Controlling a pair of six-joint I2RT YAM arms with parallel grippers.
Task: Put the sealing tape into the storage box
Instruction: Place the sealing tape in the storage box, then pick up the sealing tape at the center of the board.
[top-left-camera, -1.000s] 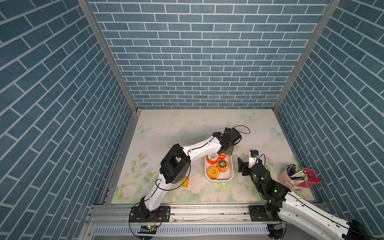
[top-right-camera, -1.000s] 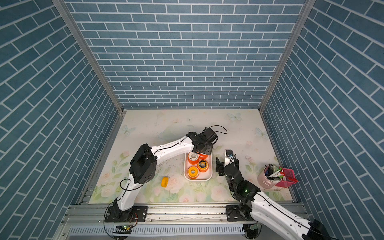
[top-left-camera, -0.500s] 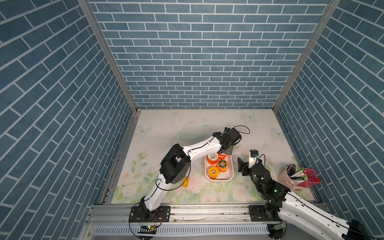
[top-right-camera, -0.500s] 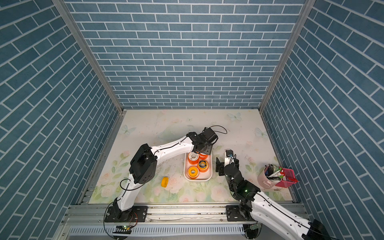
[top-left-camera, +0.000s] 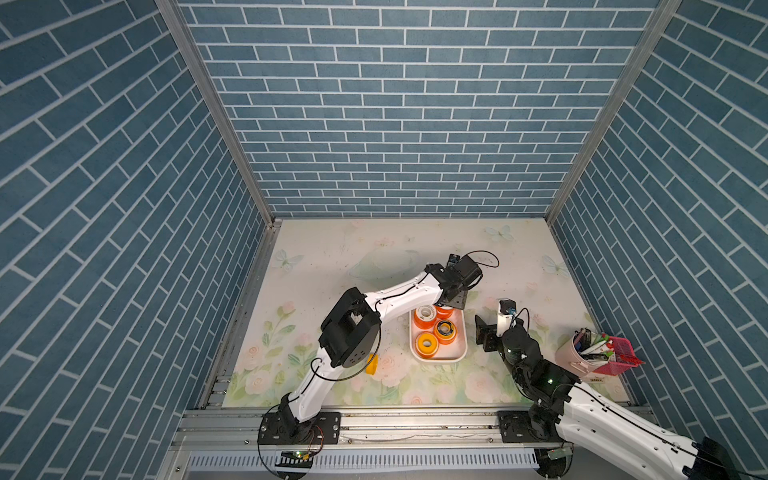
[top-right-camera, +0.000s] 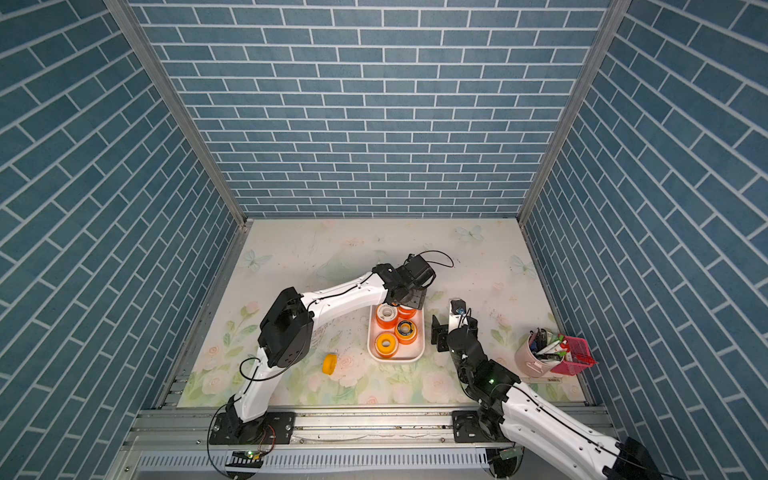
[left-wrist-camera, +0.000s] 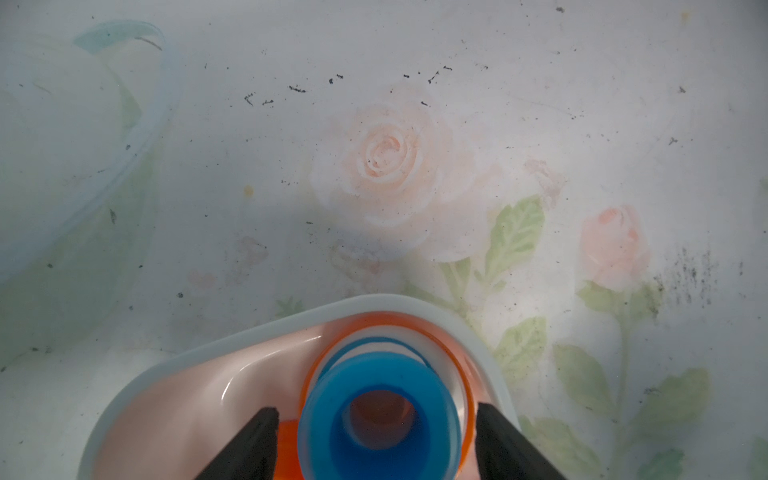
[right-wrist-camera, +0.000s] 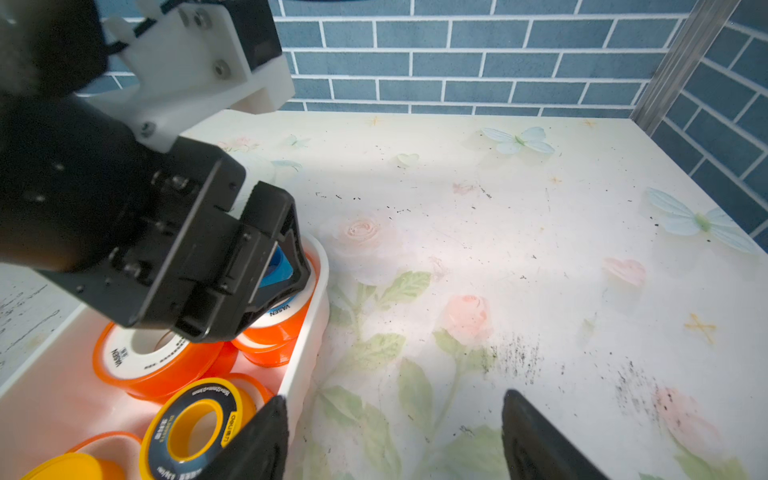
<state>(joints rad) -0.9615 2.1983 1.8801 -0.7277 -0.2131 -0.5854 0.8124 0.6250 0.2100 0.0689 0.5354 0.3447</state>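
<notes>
since both top views match those from a second back, with arms, box and stray spool all where they were, the one change worth noting is at the left gripper (left-wrist-camera: 376, 411). its jaws stand apart on either side of the blue spool (left-wrist-camera: 374, 370). a gap shows between one finger (left-wrist-camera: 257, 436) and the spool, and the other finger sits close by the rim below. reads as a release just made, though the earlier pictures are too small to show the jaws themselves.

blue spool: lies flat, hole up, stacked on an orange-rimmed spool (left-wrist-camera: 395, 318) in a far corner of the storage box (top-left-camera: 452, 352), inside the wall.

also in the box, seen in a top view: white-faced spool (top-left-camera: 424, 314), black-faced spool (top-left-camera: 444, 328), yellow spool (top-left-camera: 427, 344). more orange shows beneath them in the right wrist view. exact count unclear.

right gripper (right-wrist-camera: 395, 403): jaws apart, nothing between them, low over the mat just beside the box's right wall. idle.

still out: one yellow-orange spool (top-right-camera: 329, 364) on the mat, well apart from the box, near the left arm's elbow.

judgement: the blue one counts as delivered and the task is nearly done. next for the left arm is to lift straight clear without nudging the stack, since the blue spool rests on another and could slide. then fetch the stray.
</notes>
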